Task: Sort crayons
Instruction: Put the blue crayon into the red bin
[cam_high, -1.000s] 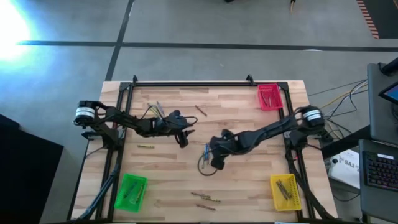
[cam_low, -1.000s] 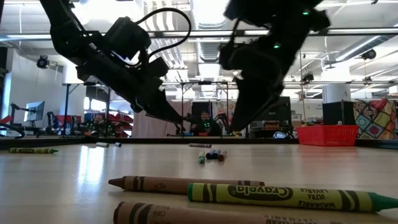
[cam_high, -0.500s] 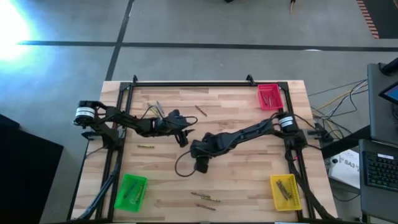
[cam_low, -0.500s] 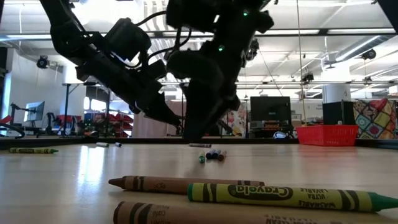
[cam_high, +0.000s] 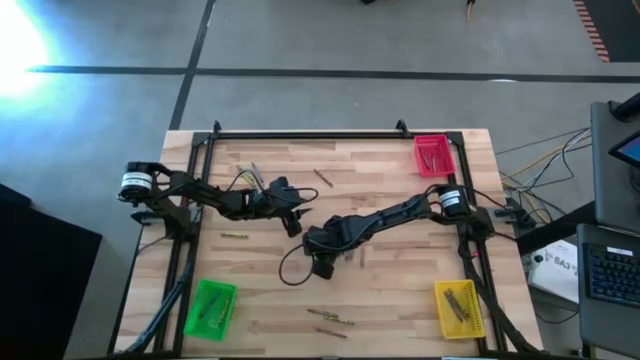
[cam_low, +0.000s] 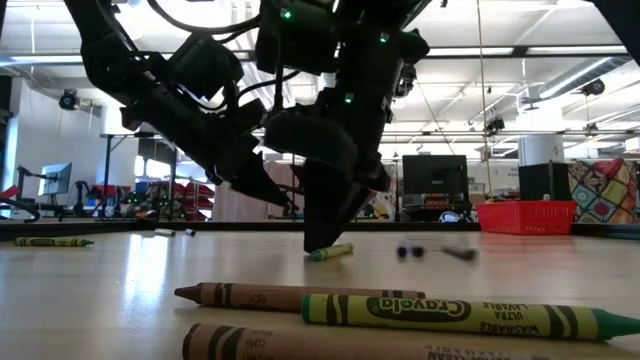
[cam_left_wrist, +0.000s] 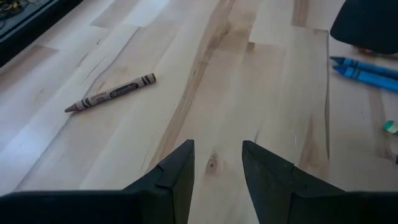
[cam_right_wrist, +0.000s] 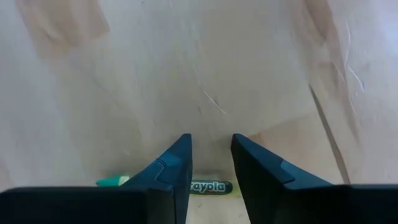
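My right gripper points steeply down at mid-table, open, with its fingertips at the tabletop. A green crayon lies crosswise under its two fingers and shows beside them in the low view. Three small crayons, two blue and one brown, lie blurred on the table to its right. My left gripper hangs open above the bare wood, holding nothing. A brown crayon and blue crayons lie flat ahead of it. My right gripper comes from above with a finger on either side of the green crayon's middle, which lies flat on the table. The fingers hide the spot, so I cannot tell whether they touch it.
A red tray stands at the far right, a green tray near left and a yellow tray near right. Loose crayons lie near the front edge, one at the far middle. A cable loop hangs beside the right gripper.
My right gripper has swung toward the table's left and sunk to the tabletop, tipping steeper. The little cluster of crayons there has scattered: the green one now lies at the fingers, while the two blue and the brown have gone toward the table's right.
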